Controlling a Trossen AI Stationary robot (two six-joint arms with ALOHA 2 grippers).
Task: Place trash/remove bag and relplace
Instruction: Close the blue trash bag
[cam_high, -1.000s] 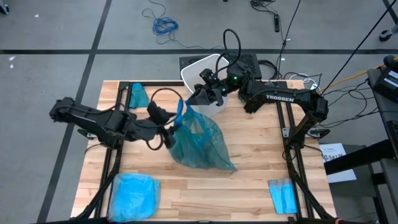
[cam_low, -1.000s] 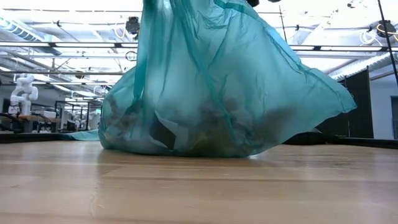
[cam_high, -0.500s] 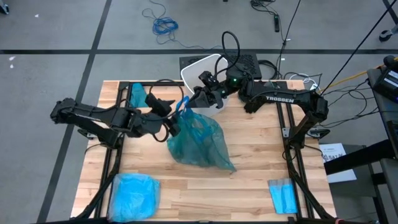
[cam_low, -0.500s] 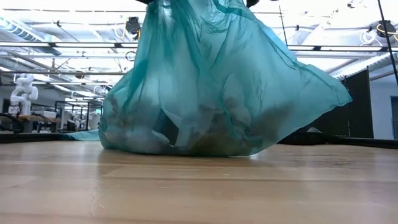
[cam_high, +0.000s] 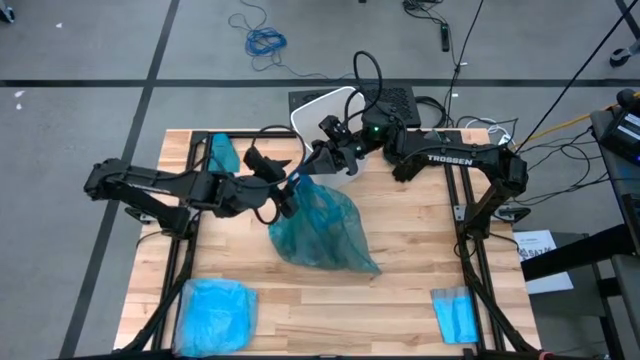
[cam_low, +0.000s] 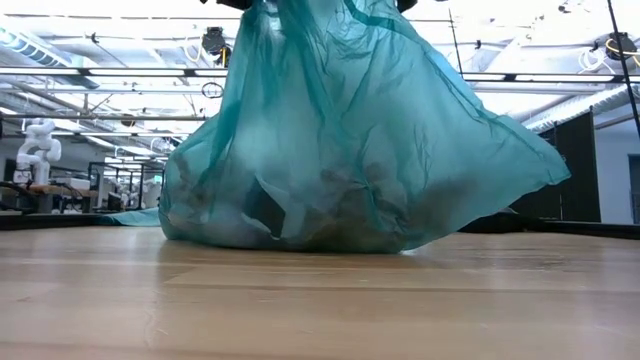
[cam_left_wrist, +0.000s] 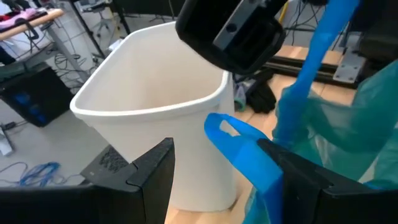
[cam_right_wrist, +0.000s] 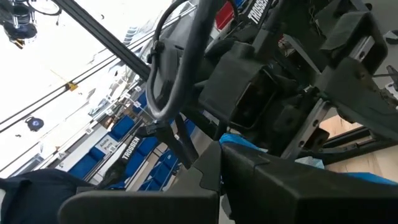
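**Filled liner on the table, held by its drawstring beside the empty bin**

The wooden table (cam_high: 400, 250) carries, in descending size, the teal-green bag (cam_high: 322, 228), the white bin (cam_high: 322, 118) at the far edge, a paler sky-blue plastic bag (cam_high: 216, 312) at the near left corner, a flat folded blue sheet (cam_high: 455, 314) at the near right, and a small teal scrap (cam_high: 222, 153) at the far left. The teal-green bag sits at the table's centre, just in front of the bin; in the low view its base rests on the wood and dark and pale lumps of trash (cam_low: 300, 205) show through the film at the bottom. The bin appears empty and unlined in the left wrist view.

Risks, as judged from here. The bag's mouth is gathered only by its blue drawstring (cam_left_wrist: 249, 152); a lift by that strip alone could stretch or tear the thin film, or let the bag swing against the bin and tip it. The two grippers work very close together at the bag's top, so a collision between them is possible.

Fingers. The left gripper (cam_left_wrist: 227, 165) stands wide, one finger on each side of the drawstring loop, not visibly pinching it. The right gripper (cam_high: 312, 158) is fully closed at the top of the bag; whether it clamps the drawstring cannot be told.
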